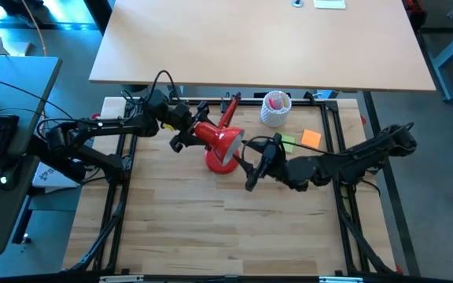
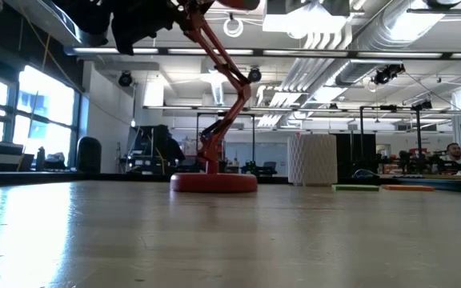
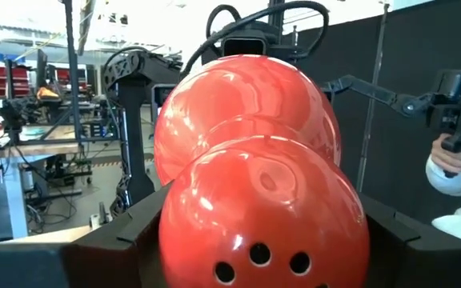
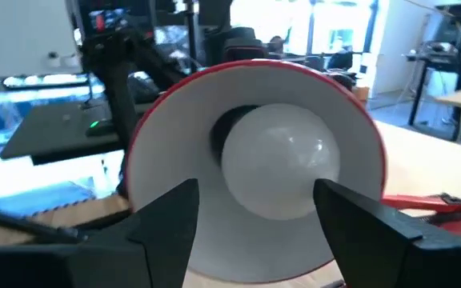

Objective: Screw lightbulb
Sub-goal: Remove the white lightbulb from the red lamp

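Note:
A red desk lamp stands by its round base point(image 2: 213, 182) on the wooden table. Its shade point(image 1: 225, 141) is tipped on its side, its mouth toward the table's right. My left gripper point(image 1: 183, 135) is shut on the shade's rear housing. My right gripper point(image 1: 252, 161) comes level from the right and is partly open at the white lightbulb point(image 4: 282, 160), which sits inside the shade's white mouth point(image 4: 174, 136). The bulb's screw base is hidden behind the glass. My left gripper pinches the rounded red rear housing point(image 3: 262, 216) of the lamp's shade, the part with the vent holes, between its two fingers point(image 3: 126, 240). It comes roughly level from the table's left, and the shade is held high above the table on the lamp's arm. My right gripper has its two parted fingers at the lightbulb's round glass end point(image 4: 310, 184), one on either side. The fingers come level from the table's right, pointing into the shade's mouth. The bulb is clear of the table, its far end inside the shade.
A white perforated cup point(image 1: 275, 108) stands at the far side, with green point(image 1: 288, 142) and orange point(image 1: 311, 138) notes beside it. The lamp's jointed red arm point(image 2: 222, 72) rises from the base. Bare wood lies toward the near edge point(image 1: 226, 228). A person's sleeve point(image 3: 454, 192) shows beyond.

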You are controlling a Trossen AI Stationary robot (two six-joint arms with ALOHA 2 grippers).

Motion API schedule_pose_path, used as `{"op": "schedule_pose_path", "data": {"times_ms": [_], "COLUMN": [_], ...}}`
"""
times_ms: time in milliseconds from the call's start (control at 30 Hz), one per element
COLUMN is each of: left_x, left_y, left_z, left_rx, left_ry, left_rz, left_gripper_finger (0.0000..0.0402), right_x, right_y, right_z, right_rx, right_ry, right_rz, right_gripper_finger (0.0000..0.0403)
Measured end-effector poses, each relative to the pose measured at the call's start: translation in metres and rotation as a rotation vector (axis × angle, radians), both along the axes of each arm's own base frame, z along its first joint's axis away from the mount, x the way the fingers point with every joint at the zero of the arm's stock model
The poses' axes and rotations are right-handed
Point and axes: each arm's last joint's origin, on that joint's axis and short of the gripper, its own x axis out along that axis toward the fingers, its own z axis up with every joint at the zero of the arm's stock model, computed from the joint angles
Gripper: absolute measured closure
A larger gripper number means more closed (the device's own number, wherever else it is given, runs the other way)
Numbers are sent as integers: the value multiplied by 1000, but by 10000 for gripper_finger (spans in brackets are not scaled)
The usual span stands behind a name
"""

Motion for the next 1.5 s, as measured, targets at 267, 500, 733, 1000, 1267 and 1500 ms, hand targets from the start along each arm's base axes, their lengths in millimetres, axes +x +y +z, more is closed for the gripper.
{"op": "schedule_pose_path", "data": {"times_ms": [267,500,733,1000,1267,1500], "left_x": [1,0,-1,-2,-3,-3], "left_y": [0,1,2,5,7,6], "left_z": [-2,-2,-1,-2,-4,-5], "left_rx": [-4,9,9,16,-20,-94], "left_ry": [11,3,3,4,54,104], "left_rz": [-1,-8,-8,-5,-43,-62], "left_gripper_finger": [153,153,152,152,152,152], "right_x": [4,8,14,16,10,6], "right_y": [-20,-33,-53,-61,-42,-29], "right_z": [-8,-6,-8,-11,-16,-12], "right_rx": [29,-41,-40,-390,-998,-1089], "right_ry": [67,97,108,308,721,783], "right_rz": [-20,1,55,168,112,21], "right_gripper_finger": [155,139,96,103,138,141]}}
